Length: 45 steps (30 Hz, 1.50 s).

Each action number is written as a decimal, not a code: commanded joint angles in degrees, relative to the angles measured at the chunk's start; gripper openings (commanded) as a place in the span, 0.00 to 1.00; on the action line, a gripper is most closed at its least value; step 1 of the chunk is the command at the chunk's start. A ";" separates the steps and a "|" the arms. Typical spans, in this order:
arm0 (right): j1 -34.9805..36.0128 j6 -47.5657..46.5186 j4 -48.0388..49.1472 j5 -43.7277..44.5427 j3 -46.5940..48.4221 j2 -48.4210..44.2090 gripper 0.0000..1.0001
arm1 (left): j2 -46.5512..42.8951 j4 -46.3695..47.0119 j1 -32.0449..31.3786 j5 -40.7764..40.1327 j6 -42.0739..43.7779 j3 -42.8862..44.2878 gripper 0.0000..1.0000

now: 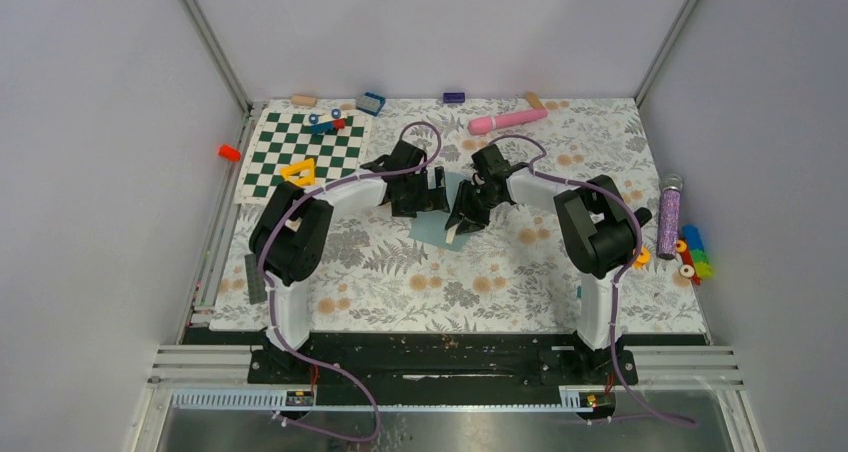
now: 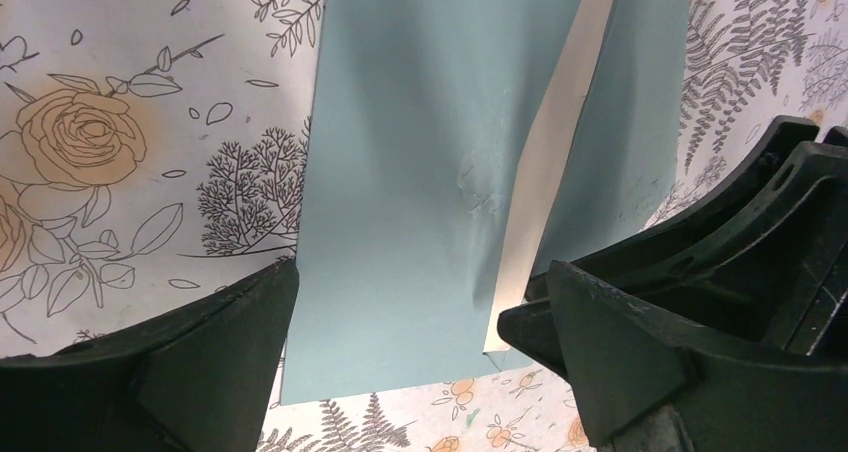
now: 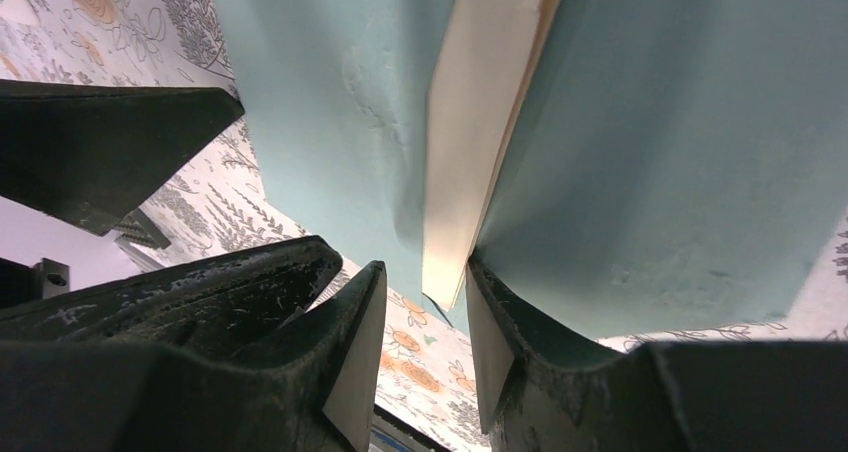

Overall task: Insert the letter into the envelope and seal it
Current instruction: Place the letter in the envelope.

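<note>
Currently your right jaws sit half-closed astride the near tip of the cream letter (image 3: pixel 470 122); whether they pinch it is unclear. Left jaws hang released over the teal envelope (image 2: pixel 400 172), mid-desk. Pin the envelope, then slide the sheet in squarely. Floral desk (image 1: pixel 400 282), chequered board (image 1: pixel 305 152) far left, grey walls (image 1: pixel 100 122).
</note>
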 commanded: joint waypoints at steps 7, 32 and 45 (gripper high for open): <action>0.02 3.95 4.82 -2.50 -1.31 -0.14 0.43 | 0.73 0.66 -1.09 5.11 -3.14 -3.79 0.99; -7.56 -7.19 -9.91 9.22 17.24 3.04 0.42 | 3.67 -0.16 4.26 4.97 -1.47 10.83 0.99; -7.57 -6.56 -11.54 10.89 22.07 10.17 0.43 | 15.71 -2.60 4.89 3.85 -0.48 24.96 0.99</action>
